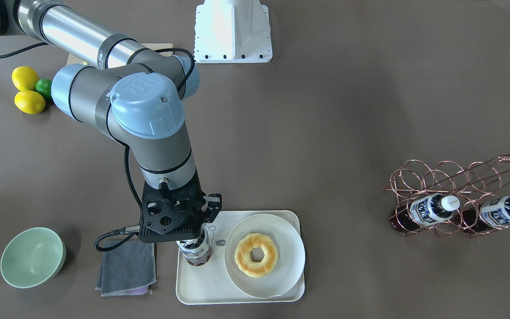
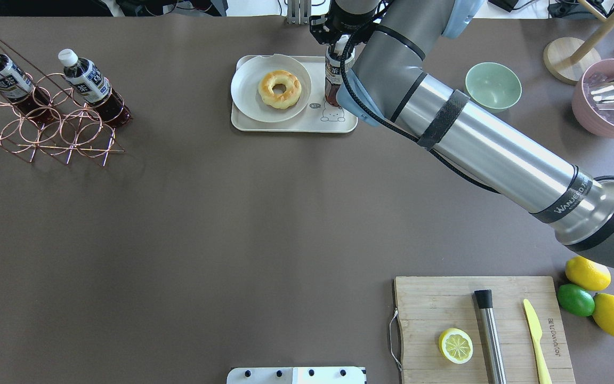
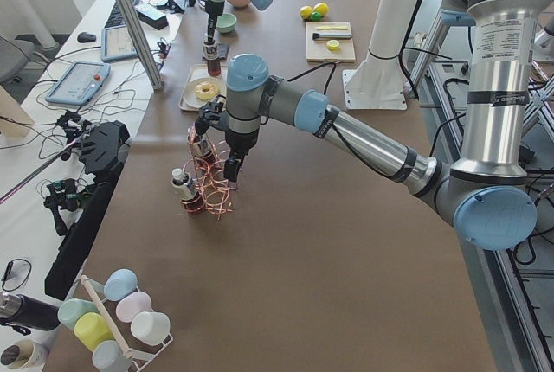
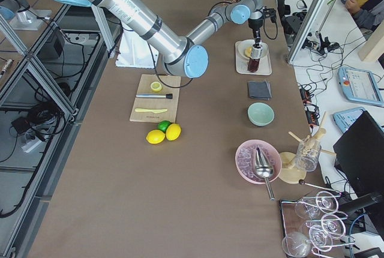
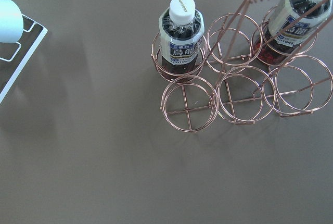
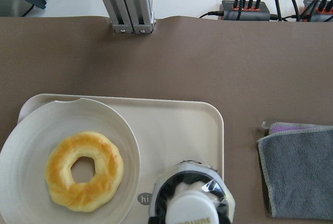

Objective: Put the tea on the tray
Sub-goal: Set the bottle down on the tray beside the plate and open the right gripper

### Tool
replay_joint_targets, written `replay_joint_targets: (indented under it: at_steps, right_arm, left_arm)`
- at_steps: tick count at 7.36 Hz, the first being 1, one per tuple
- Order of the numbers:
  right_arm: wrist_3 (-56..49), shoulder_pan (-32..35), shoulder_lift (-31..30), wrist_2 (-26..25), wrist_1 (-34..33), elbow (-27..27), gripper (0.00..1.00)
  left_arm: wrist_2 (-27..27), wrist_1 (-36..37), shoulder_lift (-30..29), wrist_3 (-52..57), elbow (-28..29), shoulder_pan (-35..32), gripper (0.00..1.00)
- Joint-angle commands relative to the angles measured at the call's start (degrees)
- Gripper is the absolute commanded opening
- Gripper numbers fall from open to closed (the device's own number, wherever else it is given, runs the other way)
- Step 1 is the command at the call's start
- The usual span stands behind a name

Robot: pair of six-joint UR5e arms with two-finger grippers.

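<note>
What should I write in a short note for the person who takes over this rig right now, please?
Right gripper: opening at the top of the tea, from above.
Left gripper: above the two other bottles; open or shut cannot be told.
Tea: upright on the tray, beside the plate with the doughnut.
Done: tea is on the tray.
Left to do: finish opening the right gripper, lift it away.

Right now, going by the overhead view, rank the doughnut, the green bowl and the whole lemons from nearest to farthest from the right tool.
1. Doughnut, on the tray, just left of the right tool in that view.
2. Green bowl, off to its right.
3. Whole lemons, far down by the table's right edge, on the robot's side.
</note>
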Motion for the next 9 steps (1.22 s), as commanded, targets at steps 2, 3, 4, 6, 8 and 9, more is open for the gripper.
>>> replay_joint_targets:
  at_steps: [2,3,4,6,8,9]
  right_arm:
    - [0.16,0.85,0.79,0.91,-0.17,0.7,1.0]
    - [-0.27,3.3,-0.77,5.01,-1.04,4.36,1.0]
    - [-1.06,5.58,-6.71,7.92,-2.97,11.71,1.0]
    - [-10.58,10.4,-23.99,12.05,-6.04,27.7,1.0]
    - [-31.62,18.74,-42.97,14.88,-6.68,37.24,1.0]
    - [-42.0,24.36,-48.63,19.07,-6.42,37.1,1.0]
  left_arm:
    - [0.06,0.07,-0.14,-0.18,-0.04,0.01,0.97]
    - [0.06,-0.01,-0.4,-0.09,0.49,0.1,0.97]
    - [0.06,0.07,-0.41,-0.18,0.49,0.1,0.97]
    - [-0.29,0.07,0.12,-0.09,0.4,0.01,0.97]
    - [-0.29,-0.01,0.47,3.05,3.45,-0.86,0.97]
    - [-0.64,0.07,0.39,8.64,6.79,-3.82,0.97]
